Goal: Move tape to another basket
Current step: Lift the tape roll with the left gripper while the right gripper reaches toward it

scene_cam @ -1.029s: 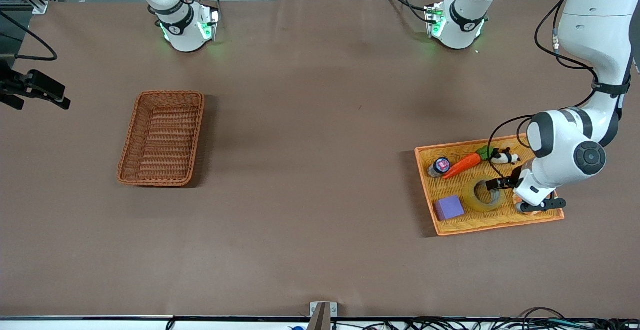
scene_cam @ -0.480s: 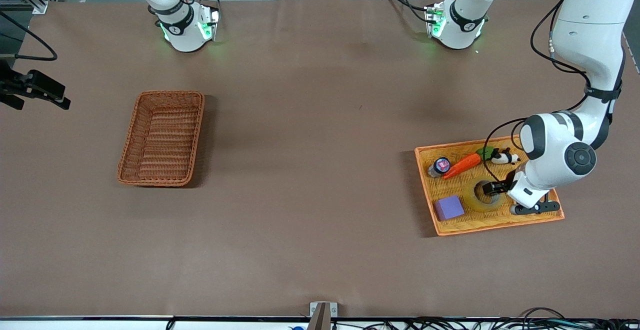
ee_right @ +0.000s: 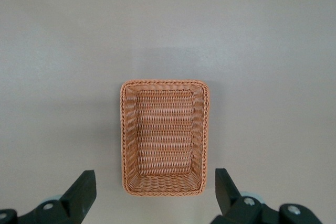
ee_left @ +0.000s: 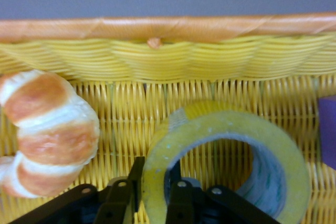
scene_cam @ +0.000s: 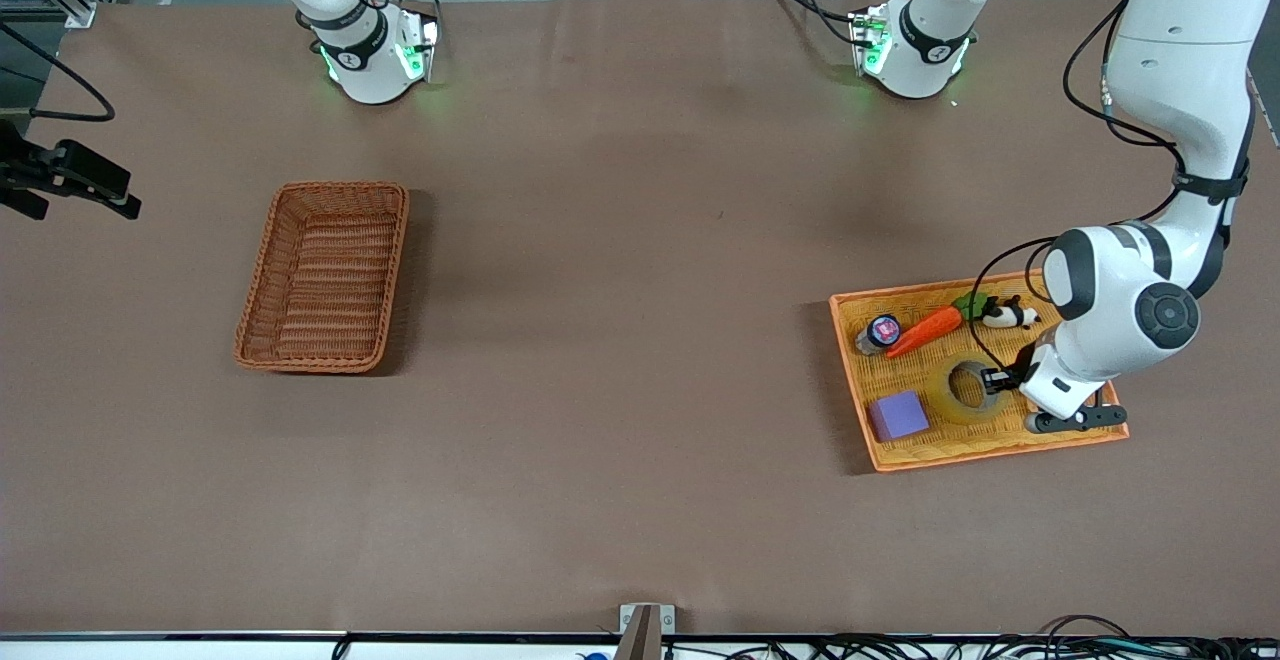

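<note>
The tape (scene_cam: 950,403), a clear yellowish ring, lies flat in the yellow tray with the orange rim (scene_cam: 1000,437) at the left arm's end of the table. My left gripper (scene_cam: 996,378) is down in that tray, shut on the tape's wall. In the left wrist view one finger (ee_left: 134,178) presses the outside of the tape (ee_left: 231,124) and the other stands inside the ring, with the left gripper (ee_left: 156,182) closed between them. The brown wicker basket (scene_cam: 325,280) sits at the right arm's end. My right gripper (ee_right: 153,176) hangs open over the basket (ee_right: 164,135).
Sharing the tray are a purple cube (scene_cam: 898,414), a toy carrot (scene_cam: 925,330), a small round jar (scene_cam: 882,330) and a panda toy (scene_cam: 1010,315). A croissant (ee_left: 47,129) lies beside the tape, close to the tray's rim (ee_left: 168,27).
My left gripper has come down around the tape's wall and closed on it. The right arm and the basket have not moved.
</note>
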